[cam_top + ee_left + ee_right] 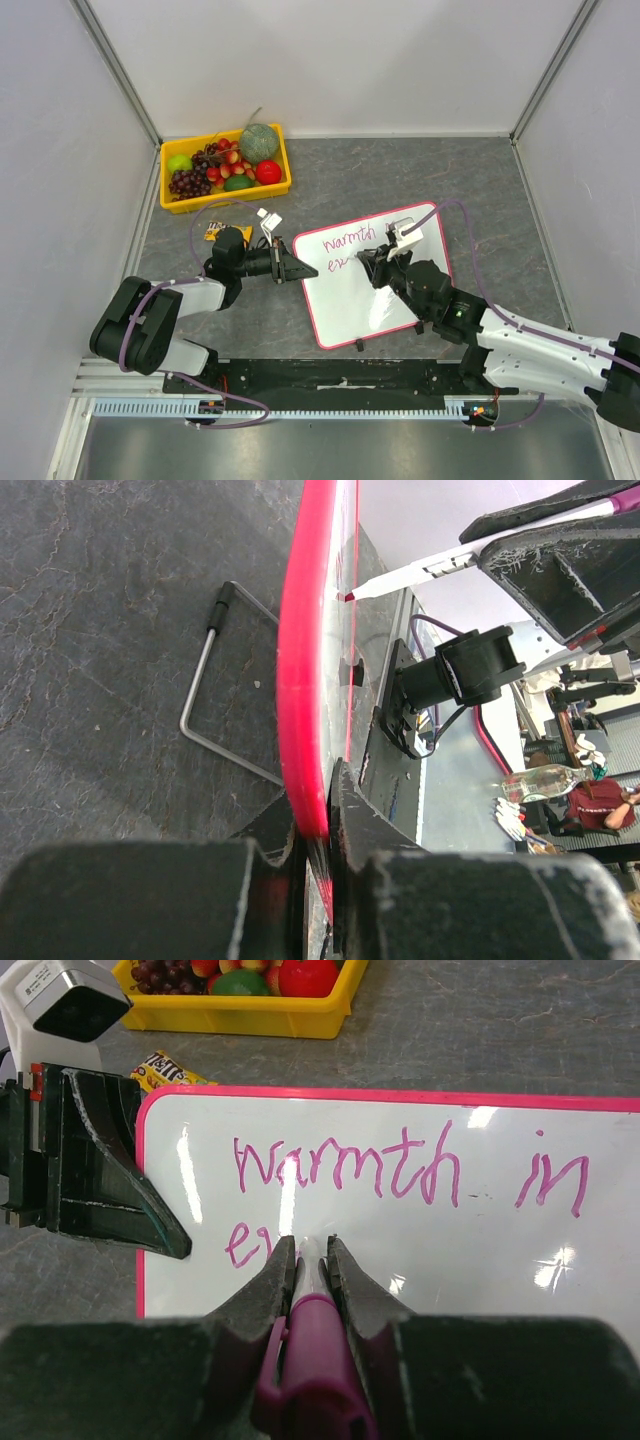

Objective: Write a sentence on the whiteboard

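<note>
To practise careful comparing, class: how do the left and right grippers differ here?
The left gripper clamps the rim of the whiteboard from the side; the right gripper clamps a marker. The left gripper sits at the board's edge; the right gripper is over the unfinished sentence. Both are black and shut.

The right gripper (pixel 305 1250) clamps a magenta marker (pixel 315 1350) over the whiteboard (pixel 500 1290), below the sentence (pixel 400 1170) "warmth in".
</note>
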Robot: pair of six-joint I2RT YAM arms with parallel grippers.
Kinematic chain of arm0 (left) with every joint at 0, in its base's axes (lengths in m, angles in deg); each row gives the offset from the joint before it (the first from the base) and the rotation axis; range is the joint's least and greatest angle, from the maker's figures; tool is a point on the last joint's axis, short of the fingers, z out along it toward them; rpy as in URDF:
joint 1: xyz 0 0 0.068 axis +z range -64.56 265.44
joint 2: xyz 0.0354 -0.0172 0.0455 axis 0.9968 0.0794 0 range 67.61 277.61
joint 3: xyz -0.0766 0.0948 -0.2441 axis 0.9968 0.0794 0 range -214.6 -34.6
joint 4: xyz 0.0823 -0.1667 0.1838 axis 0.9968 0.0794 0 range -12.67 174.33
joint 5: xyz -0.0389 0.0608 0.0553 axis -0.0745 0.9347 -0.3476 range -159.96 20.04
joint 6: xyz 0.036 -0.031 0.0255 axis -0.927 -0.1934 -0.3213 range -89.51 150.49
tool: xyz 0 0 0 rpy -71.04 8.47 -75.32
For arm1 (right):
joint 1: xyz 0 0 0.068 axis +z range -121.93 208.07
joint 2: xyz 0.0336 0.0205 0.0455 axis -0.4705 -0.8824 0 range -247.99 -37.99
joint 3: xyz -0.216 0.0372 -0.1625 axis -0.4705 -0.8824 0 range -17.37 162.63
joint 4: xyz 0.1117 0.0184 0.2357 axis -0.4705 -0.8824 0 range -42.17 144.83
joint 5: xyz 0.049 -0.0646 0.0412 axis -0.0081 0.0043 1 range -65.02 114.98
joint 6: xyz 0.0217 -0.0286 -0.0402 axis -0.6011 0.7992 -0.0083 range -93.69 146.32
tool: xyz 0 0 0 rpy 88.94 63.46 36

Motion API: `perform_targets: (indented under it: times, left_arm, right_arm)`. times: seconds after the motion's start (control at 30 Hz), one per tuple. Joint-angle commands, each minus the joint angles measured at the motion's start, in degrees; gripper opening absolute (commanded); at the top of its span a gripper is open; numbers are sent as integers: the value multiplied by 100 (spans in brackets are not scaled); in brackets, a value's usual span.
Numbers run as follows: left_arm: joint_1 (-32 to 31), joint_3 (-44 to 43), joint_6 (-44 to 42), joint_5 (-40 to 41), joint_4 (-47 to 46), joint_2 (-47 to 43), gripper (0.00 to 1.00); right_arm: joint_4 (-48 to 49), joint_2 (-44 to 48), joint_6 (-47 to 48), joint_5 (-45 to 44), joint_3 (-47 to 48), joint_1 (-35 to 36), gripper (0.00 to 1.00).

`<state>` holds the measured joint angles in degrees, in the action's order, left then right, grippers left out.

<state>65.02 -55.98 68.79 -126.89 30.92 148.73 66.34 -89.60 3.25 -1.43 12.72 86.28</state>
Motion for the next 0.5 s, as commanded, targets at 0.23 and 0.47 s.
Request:
perform_targets:
  times: [0.23,0.47]
  left_arm:
    - [-84,91,-1238,94,203,167,2]
    - [-84,82,-1238,94,203,176,2]
  right_arm:
    - [-43,-200,75,242,120,-65,0]
    - [-271,-16,-31,312,-11,-65,0]
